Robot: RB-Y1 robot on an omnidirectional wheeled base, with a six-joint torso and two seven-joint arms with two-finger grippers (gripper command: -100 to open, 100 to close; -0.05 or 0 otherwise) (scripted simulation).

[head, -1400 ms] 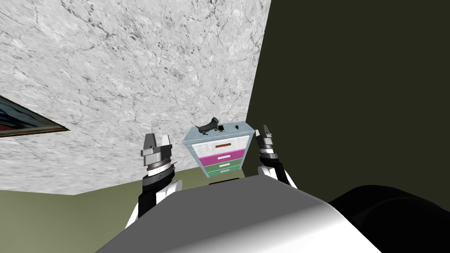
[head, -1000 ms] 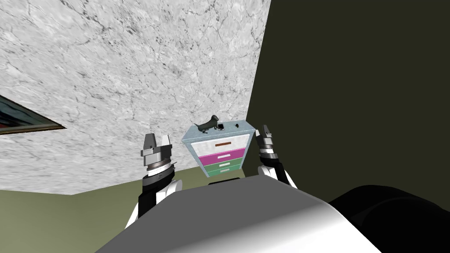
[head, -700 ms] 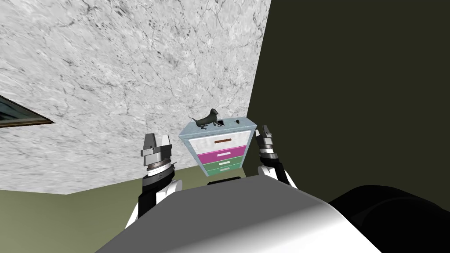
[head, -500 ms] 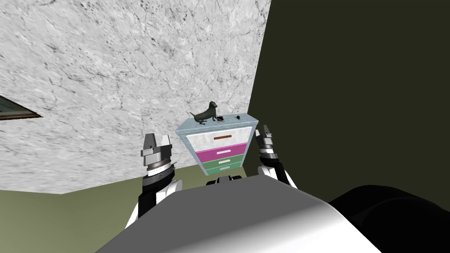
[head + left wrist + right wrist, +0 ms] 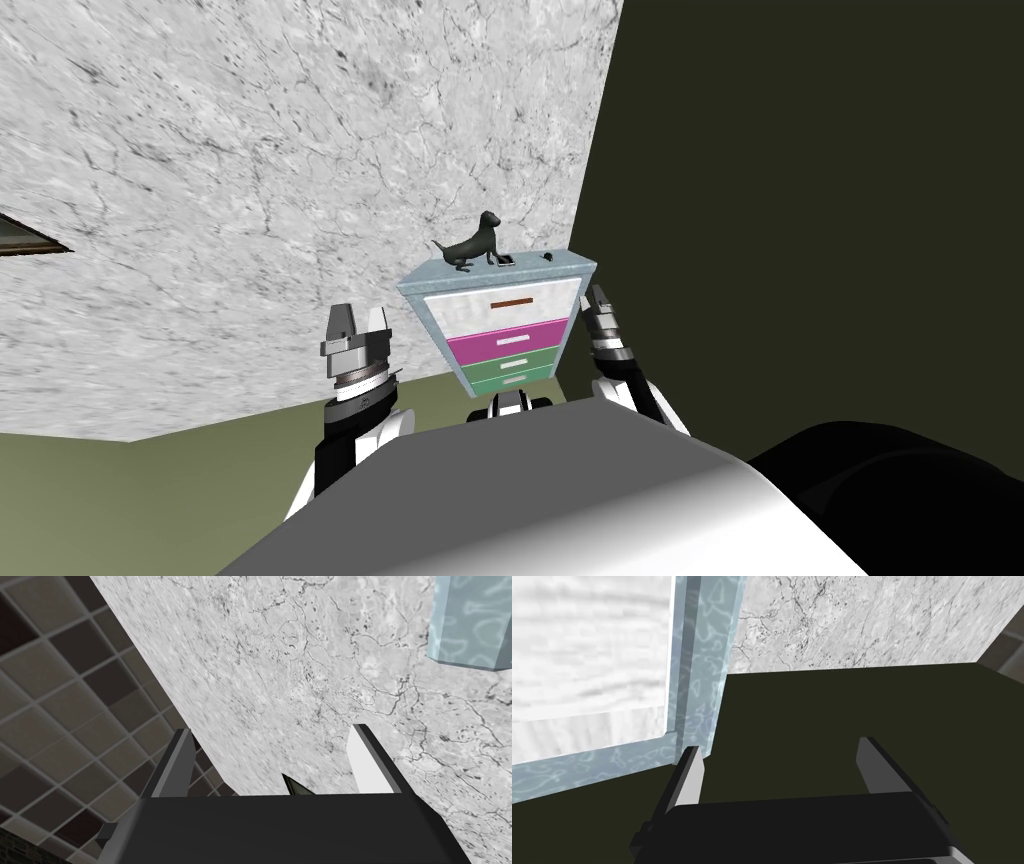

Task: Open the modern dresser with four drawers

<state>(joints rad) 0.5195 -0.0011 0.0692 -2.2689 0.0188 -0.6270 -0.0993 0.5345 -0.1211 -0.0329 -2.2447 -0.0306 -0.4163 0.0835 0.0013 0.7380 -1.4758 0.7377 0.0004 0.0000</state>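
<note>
The dresser point(image 5: 500, 320) is seen between the two claws, stood in the far corner against the marbled wall point(image 5: 250, 150), with the dark olive wall point(image 5: 800, 200) just to its right; the right claw point(image 5: 598, 300) is held just beside the dresser's right edge, level with the top drawer, while the left claw point(image 5: 355, 325) is held to the left of it, apart from its side. The dresser stands upright, its long axis vertical and its front turned toward the near side; a white drawer with a brown handle point(image 5: 511, 301) is stacked over a magenta one and two green ones, and all four fronts lie flush with the pale blue frame. A dark dog figurine point(image 5: 472, 243) is set on its top. Both forearms are raised with the claws pointing up and forward; in each wrist view the fingers are seen spread apart, with nothing gripped; one right finger point(image 5: 687, 776) lies close to the frame's corner.
</note>
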